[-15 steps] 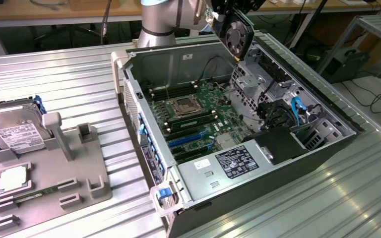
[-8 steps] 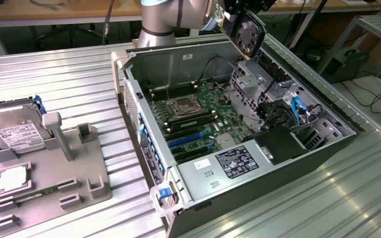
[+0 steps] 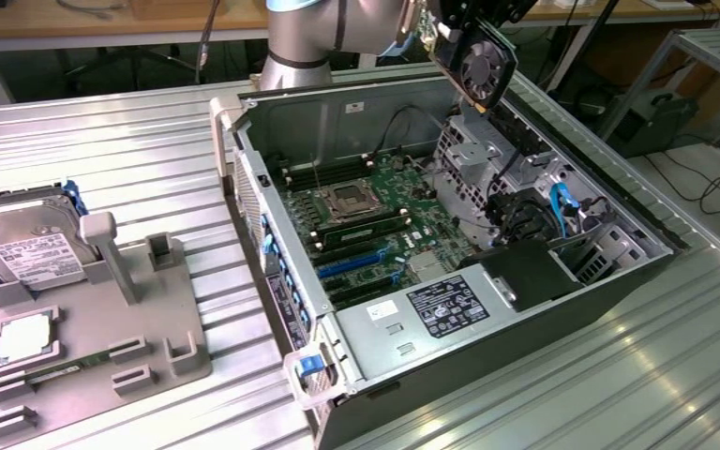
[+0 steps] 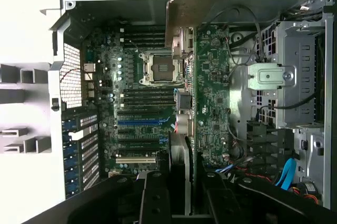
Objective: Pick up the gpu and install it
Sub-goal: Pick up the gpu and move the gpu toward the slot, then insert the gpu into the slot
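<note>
The gpu [image 3: 482,64] is a dark card with a round fan, hanging tilted high above the far right side of the open computer case [image 3: 610,272]. My gripper [image 3: 457,17] is shut on its upper end. In the wrist view the gpu [image 4: 211,92] runs edge-on as a green board, and its pale metal bracket [image 4: 194,2] is at the end away from my gripper [image 4: 187,195]. The black fingers [image 4: 154,197] clamp the card from both sides. Below it lie the motherboard and its blue expansion slots [image 3: 357,262] [image 4: 141,121], well apart from the card.
A grey parts stand [image 3: 110,328] on the exterior view's left holds a silver hard drive [image 3: 29,246], a processor [image 3: 22,339] and a memory stick [image 3: 53,373]. Inside the case are the processor socket [image 4: 158,68], a metal drive cage [image 4: 297,76], blue cables [image 3: 561,211] and the power supply [image 3: 442,309].
</note>
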Action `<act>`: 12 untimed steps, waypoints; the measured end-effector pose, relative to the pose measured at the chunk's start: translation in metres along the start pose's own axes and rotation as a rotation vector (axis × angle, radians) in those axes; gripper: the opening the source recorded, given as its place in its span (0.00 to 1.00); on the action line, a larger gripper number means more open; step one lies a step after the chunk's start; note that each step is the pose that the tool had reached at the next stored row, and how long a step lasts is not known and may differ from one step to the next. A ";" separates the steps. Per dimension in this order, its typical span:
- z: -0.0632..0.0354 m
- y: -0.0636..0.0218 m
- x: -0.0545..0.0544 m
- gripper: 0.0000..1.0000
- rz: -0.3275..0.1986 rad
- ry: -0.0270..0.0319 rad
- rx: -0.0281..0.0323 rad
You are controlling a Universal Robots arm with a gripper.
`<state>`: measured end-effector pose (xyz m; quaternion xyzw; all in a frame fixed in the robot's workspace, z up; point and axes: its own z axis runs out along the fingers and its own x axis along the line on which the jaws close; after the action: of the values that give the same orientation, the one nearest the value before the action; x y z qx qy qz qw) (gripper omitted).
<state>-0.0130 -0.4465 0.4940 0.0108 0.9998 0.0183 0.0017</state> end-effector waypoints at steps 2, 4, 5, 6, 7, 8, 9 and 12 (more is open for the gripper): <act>0.0000 0.0000 0.000 0.28 0.000 0.0000 0.0000; 0.0000 0.0000 0.000 0.28 0.000 0.0000 0.0000; 0.0000 0.0000 0.000 0.28 0.000 0.0000 0.0000; 0.0000 0.0000 0.000 0.28 0.000 0.0000 0.0000; 0.0000 0.0000 0.000 0.28 0.000 0.0000 0.0000; 0.0000 0.0000 0.000 0.28 0.000 0.0000 -0.0001; 0.0000 0.0000 0.000 0.28 0.000 0.0000 0.0000; 0.0000 0.0000 0.000 0.28 -0.002 0.0000 -0.0001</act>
<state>-0.0130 -0.4465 0.4940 0.0100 0.9998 0.0183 0.0017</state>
